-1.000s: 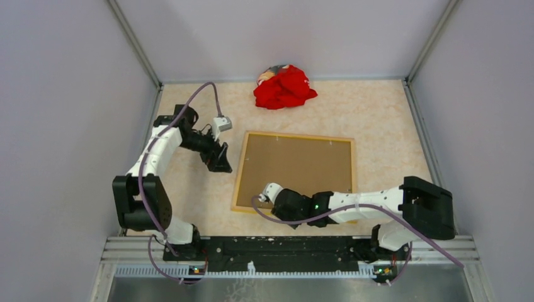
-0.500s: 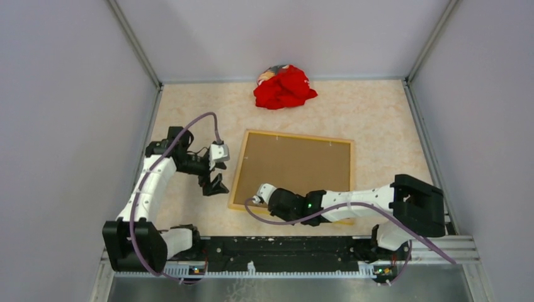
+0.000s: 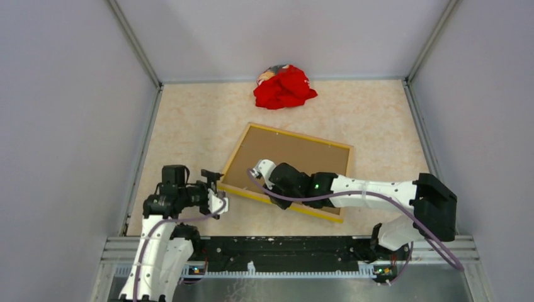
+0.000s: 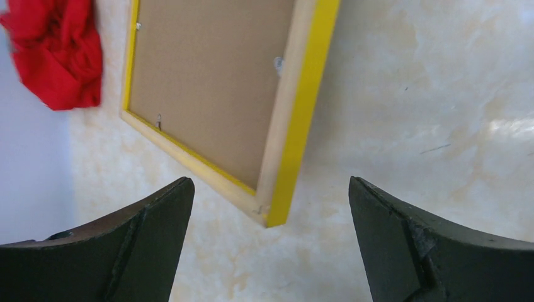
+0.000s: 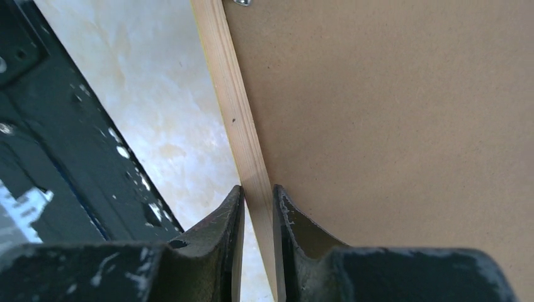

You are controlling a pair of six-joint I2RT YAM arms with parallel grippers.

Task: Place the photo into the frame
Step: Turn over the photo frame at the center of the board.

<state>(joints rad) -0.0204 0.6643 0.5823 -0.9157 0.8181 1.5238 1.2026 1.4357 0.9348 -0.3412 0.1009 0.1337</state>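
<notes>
Right wrist: my right tool (image 5: 257,189) pinches pale wood rail of frame (image 5: 234,107), back up on counter (image 5: 157,82), backing panel (image 5: 390,126) fitted. No photo in view. My left tool (image 4: 269,182) gapes wide by corner. Advice: pinch square, lift slowly, no twisting.

White arms (image 3: 371,190), black joints (image 3: 302,184), purple cables (image 3: 277,200), dark curved tool fingers (image 4: 434,251).

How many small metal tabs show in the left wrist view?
3 tabs: one by the yellow frame's left rail, one near its lower-left corner, one by its right rail; others may be hidden.
</notes>
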